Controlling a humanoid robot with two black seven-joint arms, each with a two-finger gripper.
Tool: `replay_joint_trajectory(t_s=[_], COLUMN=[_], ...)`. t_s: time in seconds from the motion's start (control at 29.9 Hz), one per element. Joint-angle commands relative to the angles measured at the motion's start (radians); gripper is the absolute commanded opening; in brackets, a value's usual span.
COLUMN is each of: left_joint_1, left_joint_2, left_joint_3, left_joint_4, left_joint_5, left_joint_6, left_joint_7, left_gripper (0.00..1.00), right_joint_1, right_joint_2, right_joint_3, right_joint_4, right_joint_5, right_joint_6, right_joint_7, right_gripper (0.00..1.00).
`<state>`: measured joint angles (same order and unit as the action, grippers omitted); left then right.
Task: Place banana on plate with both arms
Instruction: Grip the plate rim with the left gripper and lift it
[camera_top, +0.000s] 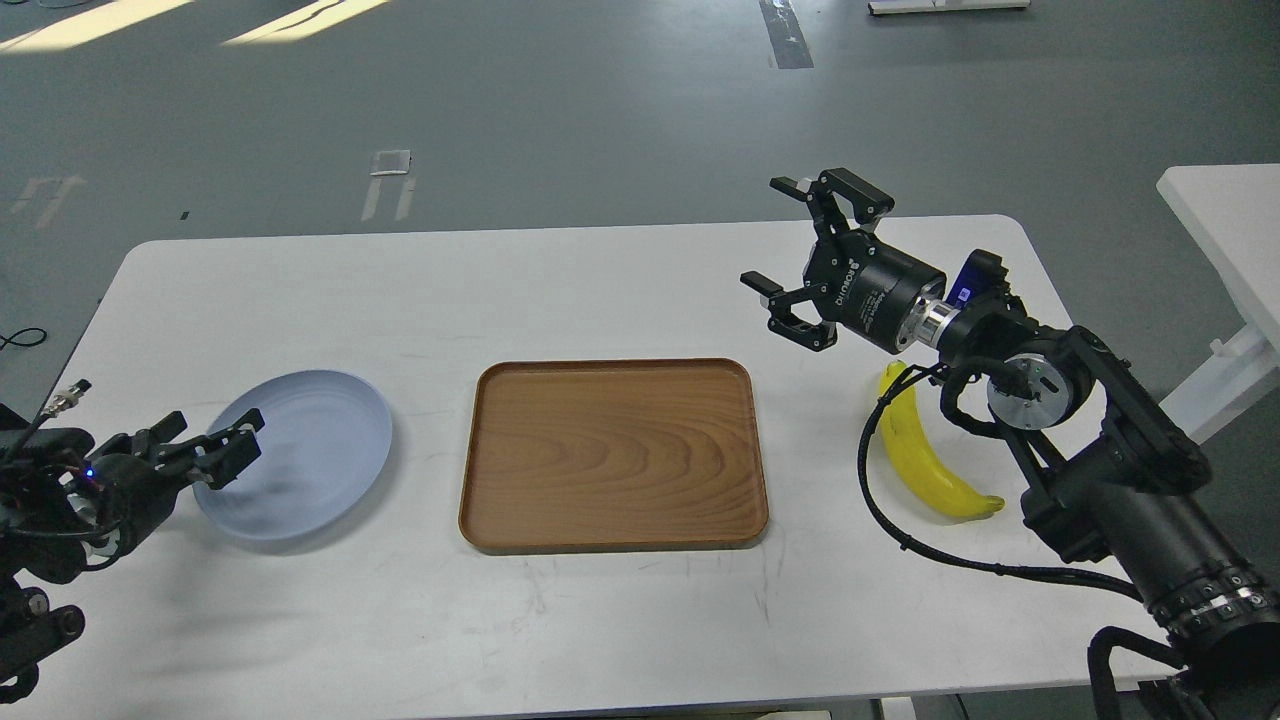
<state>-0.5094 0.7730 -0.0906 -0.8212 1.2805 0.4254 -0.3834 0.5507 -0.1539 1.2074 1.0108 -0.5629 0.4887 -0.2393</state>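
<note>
The yellow banana lies on the white table at the right, partly behind my right arm's cable. My right gripper is open and empty, hovering up and left of the banana and pointing left. The pale blue plate rests on the table at the left. My left gripper is low at the plate's left rim, its dark fingers overlapping the rim. I cannot tell whether they grip it.
A brown wooden tray lies between the plate and the banana. The white table's front edge is near the bottom of the view. A second white table stands at the far right.
</note>
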Motion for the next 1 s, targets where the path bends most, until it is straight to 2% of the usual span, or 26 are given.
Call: replay_joint_trajectory(t_s=[0.0,0.1,0.13,0.2,0.23,0.27,0.3,0.33,0.4,0.47,0.57,0.67,0.77,0.97], left_joint_1=[0.012,0.034,0.041,0.046,0.046,0.046,0.046,0.046,0.045,0.043,0.031,0.012,-0.066,-0.12], left_joint_2=[0.0,-0.001,-0.001,-0.001,-0.001,-0.001,-0.001,0.0,0.0,0.0,0.008,0.009,0.012,0.009], left_joint_3=[0.0,0.0,0.0,0.0,0.0,0.0,0.0,0.0,0.0,0.0,-0.009,-0.015,-0.008,-0.006], left_joint_4=[0.0,0.0,0.0,0.0,0.0,0.0,0.0,0.0,0.0,0.0,-0.003,-0.007,-0.026,-0.085], left_joint_5=[-0.01,-0.01,-0.01,-0.01,-0.012,-0.012,-0.012,-0.012,-0.013,-0.016,-0.03,-0.081,-0.125,-0.124], left_joint_6=[-0.002,-0.008,-0.013,-0.017,-0.026,-0.028,-0.03,-0.027,-0.022,-0.016,-0.013,-0.013,-0.028,-0.08], left_joint_7=[-0.005,-0.005,-0.005,-0.005,-0.005,-0.005,-0.005,-0.005,-0.006,-0.006,-0.009,-0.034,-0.068,-0.071], left_gripper=[0.91,0.69,0.51,0.39,0.28,0.22,0.12,0.07,0.06,0.0,0.0,0.0,0.0,0.0], right_joint_1=[0.0,-0.002,-0.003,-0.006,-0.008,-0.008,-0.008,-0.008,-0.008,-0.008,-0.008,-0.008,-0.008,-0.008], right_joint_2=[0.001,0.001,0.001,0.001,0.001,0.001,0.001,0.001,0.001,0.002,0.002,0.002,0.002,-0.001], right_joint_3=[0.0,0.0,0.0,0.001,0.001,0.0,0.001,0.001,0.001,0.0,0.0,0.001,0.001,0.003], right_joint_4=[0.0,0.0,0.0,0.0,0.0,0.0,0.0,0.0,0.0,0.0,0.0,0.0,0.0,0.0], right_joint_5=[0.0,0.0,0.0,0.0,0.0,0.0,0.0,0.0,0.0,0.0,0.0,0.0,0.0,0.0], right_joint_6=[0.0,0.0,0.0,0.0,0.0,0.0,0.0,0.0,0.0,0.0,0.0,0.0,0.0,0.0], right_joint_7=[0.0,-0.002,-0.002,0.0,-0.002,0.0,-0.002,0.0,0.0,0.0,0.0,0.0,0.0,0.0], right_gripper=[1.0,1.0,1.0,1.0,1.0,1.0,1.0,1.0,1.0,1.0,1.0,1.0,1.0,1.0])
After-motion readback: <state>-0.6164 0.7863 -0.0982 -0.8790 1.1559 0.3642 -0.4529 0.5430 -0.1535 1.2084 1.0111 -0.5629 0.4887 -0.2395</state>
